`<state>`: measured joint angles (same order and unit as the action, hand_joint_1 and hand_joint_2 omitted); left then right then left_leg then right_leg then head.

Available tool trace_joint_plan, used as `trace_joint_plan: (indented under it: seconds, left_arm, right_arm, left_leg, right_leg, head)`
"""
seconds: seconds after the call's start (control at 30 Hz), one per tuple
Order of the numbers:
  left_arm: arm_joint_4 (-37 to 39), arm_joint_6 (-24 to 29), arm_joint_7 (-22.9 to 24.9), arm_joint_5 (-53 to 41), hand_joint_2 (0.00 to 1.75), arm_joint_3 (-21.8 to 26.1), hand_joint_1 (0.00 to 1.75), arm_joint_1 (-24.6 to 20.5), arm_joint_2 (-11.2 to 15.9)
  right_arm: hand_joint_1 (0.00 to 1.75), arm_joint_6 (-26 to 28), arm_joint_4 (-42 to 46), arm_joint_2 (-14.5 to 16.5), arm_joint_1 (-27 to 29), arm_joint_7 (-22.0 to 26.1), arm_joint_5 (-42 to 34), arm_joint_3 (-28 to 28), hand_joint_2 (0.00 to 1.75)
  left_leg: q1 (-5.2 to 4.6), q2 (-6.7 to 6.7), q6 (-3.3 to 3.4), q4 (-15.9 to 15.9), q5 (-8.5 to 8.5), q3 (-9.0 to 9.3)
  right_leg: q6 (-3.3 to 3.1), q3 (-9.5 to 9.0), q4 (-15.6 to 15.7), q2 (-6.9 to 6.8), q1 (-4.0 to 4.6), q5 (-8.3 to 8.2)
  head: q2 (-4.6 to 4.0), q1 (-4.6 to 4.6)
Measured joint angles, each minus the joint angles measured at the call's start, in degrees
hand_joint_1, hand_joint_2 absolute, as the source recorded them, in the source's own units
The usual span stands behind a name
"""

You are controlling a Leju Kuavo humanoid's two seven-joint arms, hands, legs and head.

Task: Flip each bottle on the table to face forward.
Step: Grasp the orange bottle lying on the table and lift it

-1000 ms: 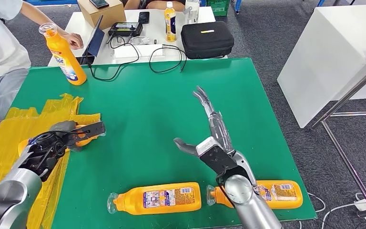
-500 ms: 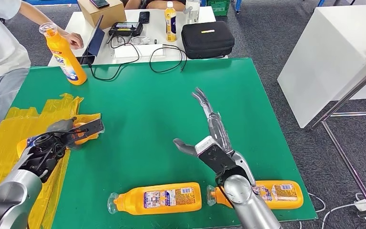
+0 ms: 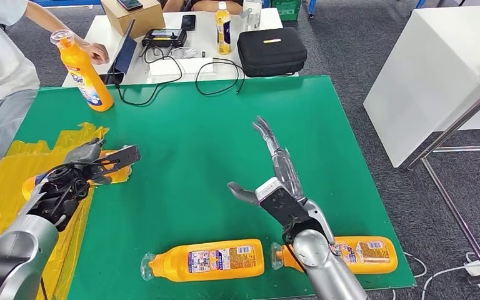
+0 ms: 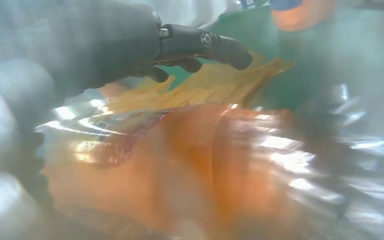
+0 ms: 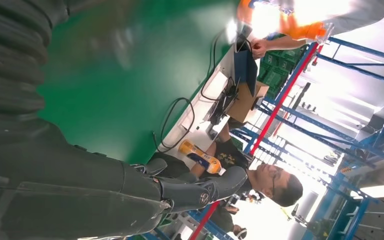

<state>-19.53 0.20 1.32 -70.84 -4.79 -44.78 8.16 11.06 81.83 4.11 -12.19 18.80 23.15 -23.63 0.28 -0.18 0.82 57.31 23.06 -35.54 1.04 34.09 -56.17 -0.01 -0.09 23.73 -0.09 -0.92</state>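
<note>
1. The left hand (image 3: 94, 164) is at the left side of the green table (image 3: 194, 137), above the yellow plastic sheet (image 3: 12, 181). Its fingers are open just above an orange bottle (image 3: 114, 172) that lies on the sheet. In the left wrist view the same bottle (image 4: 190, 170) lies close under the hand (image 4: 105, 45); it is blurred there, wrapped in shiny clear film, and one dark finger (image 4: 215, 44) reaches out over it.

2. The right hand (image 3: 272, 178) is over the middle of the table. It holds nothing: the fingers are stretched forward and apart, and the thumb points to the side. It touches no bottle.

3. Two more orange bottles lie on their sides along the near edge of the table. The first lying bottle (image 3: 206, 259) is in the middle, with its cap to the left. The second lying bottle (image 3: 365, 253) is just right of it, partly hidden behind the right arm.

4. A fourth bottle, the standing bottle (image 3: 87, 75), is upright at the far left corner of the table.

5. A person (image 3: 0, 56) sits at the left, one hand (image 3: 94, 53) resting on the white table (image 3: 162, 65) behind, near the standing bottle.
</note>
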Motion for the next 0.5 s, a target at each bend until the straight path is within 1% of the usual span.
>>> trace_joint_plan:
  seconds: [0.23,0.4,0.5]
  left_arm:
    - [-2.2,-0.8,-4.3,2.5,1.75,-0.1,0.0,-0.9,-0.7]
    - [-4.1,-1.3,-5.9,3.6,1.75,-0.4,0.0,-1.4,-1.3]
    - [-5.4,-2.2,-7.7,5.4,1.75,-0.8,0.0,-1.4,-1.6]
  right_arm:
    - [0.0,0.0,0.0,0.0,0.9,-0.1,0.6,0.7,1.75]
    - [0.0,0.0,0.0,0.0,1.7,-0.3,1.2,1.2,1.75]
    - [0.0,0.0,0.0,0.0,2.1,-0.4,1.9,1.4,1.75]
  left_leg:
    - [0.0,-0.01,0.0,0.0,0.0,-0.02]
    - [0.0,0.0,0.0,0.0,0.0,-0.02]
    - [0.0,-0.01,0.0,0.0,0.0,-0.02]
  right_leg:
    - [0.0,0.02,0.0,-0.01,0.0,0.0]
    - [0.0,0.02,0.0,0.0,0.0,0.0]
    - [0.0,0.02,0.0,-0.01,0.0,0.0]
  head:
    - [-0.01,0.02]
    - [0.0,0.0]
    - [0.0,0.02]
